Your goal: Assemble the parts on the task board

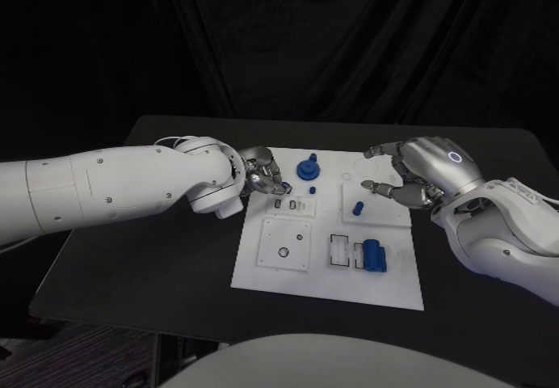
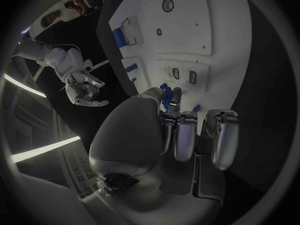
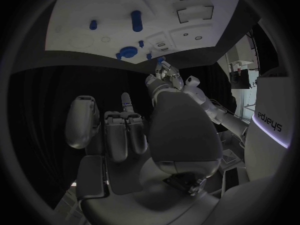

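The white task board (image 1: 271, 271) lies in the middle of the table. On it are a round blue knobbed part (image 1: 308, 169), a small blue peg (image 1: 313, 190), a short blue cylinder (image 1: 358, 208) and a blue block (image 1: 373, 255) in a socket. My left hand (image 1: 263, 175) hovers over the board's far left corner, beside the round part. It pinches a small blue part (image 2: 165, 96) between thumb and finger. My right hand (image 1: 414, 170) hangs over the board's far right side, fingers apart and holding nothing.
Two narrow slots (image 1: 283, 206) sit just below my left hand's fingertips. A square plate with a round hole (image 1: 285, 245) fills the board's near left. The black table (image 1: 140, 267) stretches bare to the left and to its near edge.
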Motion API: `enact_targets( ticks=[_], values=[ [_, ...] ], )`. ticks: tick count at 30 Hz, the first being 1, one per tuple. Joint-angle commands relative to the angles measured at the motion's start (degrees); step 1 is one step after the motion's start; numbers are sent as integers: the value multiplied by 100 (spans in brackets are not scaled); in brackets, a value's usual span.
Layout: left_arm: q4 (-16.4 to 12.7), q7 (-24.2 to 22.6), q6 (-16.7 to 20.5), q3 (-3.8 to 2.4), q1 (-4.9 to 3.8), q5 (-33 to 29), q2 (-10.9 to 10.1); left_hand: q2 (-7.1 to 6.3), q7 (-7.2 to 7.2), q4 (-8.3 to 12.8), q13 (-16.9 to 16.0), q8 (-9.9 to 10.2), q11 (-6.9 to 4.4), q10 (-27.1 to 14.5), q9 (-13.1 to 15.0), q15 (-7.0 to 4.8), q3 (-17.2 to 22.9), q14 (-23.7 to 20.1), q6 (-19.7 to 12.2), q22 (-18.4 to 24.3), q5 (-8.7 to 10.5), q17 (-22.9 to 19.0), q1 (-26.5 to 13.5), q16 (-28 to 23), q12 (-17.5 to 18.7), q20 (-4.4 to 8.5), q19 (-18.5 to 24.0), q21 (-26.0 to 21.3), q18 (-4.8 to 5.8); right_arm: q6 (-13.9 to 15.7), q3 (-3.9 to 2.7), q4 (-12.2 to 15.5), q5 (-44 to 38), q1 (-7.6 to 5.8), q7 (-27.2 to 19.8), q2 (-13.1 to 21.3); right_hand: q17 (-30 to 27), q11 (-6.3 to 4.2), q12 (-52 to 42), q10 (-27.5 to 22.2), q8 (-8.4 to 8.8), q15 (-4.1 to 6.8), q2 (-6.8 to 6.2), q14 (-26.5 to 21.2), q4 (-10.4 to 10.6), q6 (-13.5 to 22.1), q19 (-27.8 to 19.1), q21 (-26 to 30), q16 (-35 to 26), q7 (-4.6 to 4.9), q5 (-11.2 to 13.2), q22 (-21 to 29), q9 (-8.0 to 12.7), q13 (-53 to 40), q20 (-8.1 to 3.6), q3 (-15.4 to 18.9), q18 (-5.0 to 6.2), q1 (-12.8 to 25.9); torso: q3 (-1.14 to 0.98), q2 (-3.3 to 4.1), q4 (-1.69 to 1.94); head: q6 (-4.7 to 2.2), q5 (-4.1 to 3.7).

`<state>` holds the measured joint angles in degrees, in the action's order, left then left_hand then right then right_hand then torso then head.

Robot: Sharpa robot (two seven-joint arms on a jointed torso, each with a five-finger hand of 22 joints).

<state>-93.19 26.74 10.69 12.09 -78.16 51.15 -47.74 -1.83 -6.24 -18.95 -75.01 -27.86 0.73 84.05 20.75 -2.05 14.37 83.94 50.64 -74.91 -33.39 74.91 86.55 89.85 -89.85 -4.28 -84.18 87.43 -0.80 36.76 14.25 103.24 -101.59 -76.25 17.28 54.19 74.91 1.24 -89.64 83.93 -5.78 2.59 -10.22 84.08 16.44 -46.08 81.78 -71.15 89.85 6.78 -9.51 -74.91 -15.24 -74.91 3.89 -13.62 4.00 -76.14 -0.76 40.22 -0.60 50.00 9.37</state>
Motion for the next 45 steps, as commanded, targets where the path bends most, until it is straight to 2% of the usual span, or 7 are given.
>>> enact_targets(
  ticks=[1,3,5,15,22,30,45],
  values=[
    [77,400,68,-3,4,306,89,16,156,463,-1499,-221,-47,595,12,-51,538,606,95,-1388,32,1509,-76,15,-15,40,-341,0,-13,18,-4,0,233,-8,24,50,1509,17,-36,607,-34,-36,53,592,1,-70,30,-21,15,11,-44,-968,18,-1509,14,-49,9,-26,-93,-38,-32,0,-36],
    [118,432,82,-3,12,317,149,4,153,509,-1499,-233,-46,595,23,-51,611,606,82,-1397,46,1509,-118,15,-15,41,-360,21,-6,17,-4,9,258,-6,17,85,1509,19,-36,607,-40,-38,61,592,3,-98,32,-22,15,12,-64,-969,27,-1509,16,-58,9,-32,-143,-54,-38,0,-49],
    [148,453,105,-3,22,324,197,-2,152,534,-1499,-241,-45,595,30,-50,651,606,76,-1396,59,1509,-147,15,-15,41,-359,20,-6,15,-4,22,273,-6,13,115,1509,20,-36,607,-41,-38,63,592,3,-105,33,-23,15,12,-69,-969,30,-1509,16,-60,8,-33,-165,-56,-38,0,-55],
    [187,520,-33,-2,75,334,349,-44,165,660,-1499,-327,-56,595,99,-58,841,606,92,-1425,62,1509,-391,15,-15,46,-417,85,15,32,-3,49,297,-5,21,254,1509,19,-36,607,-51,-39,85,592,3,-177,35,-18,15,10,-147,-968,59,-1509,17,-91,9,-51,-208,-37,-5,0,-84],
    [186,546,-144,-2,161,335,383,-66,186,739,-1499,-398,-75,595,176,-73,935,606,108,-1425,77,1509,-548,15,-15,57,-418,89,16,39,-3,-8,299,-6,50,343,1509,17,-36,607,-59,-38,91,592,4,-219,30,-2,15,7,-183,-963,72,-1509,17,-104,13,-57,-203,-38,-19,0,-109],
    [188,540,-124,-2,272,335,411,-75,196,779,-1499,-427,-85,595,214,-82,982,606,115,-1429,80,1509,-633,15,-15,65,-426,98,18,25,-3,-41,347,-6,62,360,1509,17,-36,607,-61,-37,113,592,-5,-272,33,-2,15,8,-230,-964,98,-1509,16,-146,13,-103,-194,-45,24,0,-229],
    [187,447,12,-2,361,335,414,-66,205,818,-1499,-458,-92,595,270,-89,1062,606,104,-1377,135,1509,-794,15,-15,74,-323,-4,-20,-48,-3,-86,440,-5,75,333,1509,18,-36,607,-51,-36,137,592,-16,-339,28,21,15,10,-352,-958,149,-1509,15,-223,17,-194,-199,-38,-1,0,-200]
  ],
)
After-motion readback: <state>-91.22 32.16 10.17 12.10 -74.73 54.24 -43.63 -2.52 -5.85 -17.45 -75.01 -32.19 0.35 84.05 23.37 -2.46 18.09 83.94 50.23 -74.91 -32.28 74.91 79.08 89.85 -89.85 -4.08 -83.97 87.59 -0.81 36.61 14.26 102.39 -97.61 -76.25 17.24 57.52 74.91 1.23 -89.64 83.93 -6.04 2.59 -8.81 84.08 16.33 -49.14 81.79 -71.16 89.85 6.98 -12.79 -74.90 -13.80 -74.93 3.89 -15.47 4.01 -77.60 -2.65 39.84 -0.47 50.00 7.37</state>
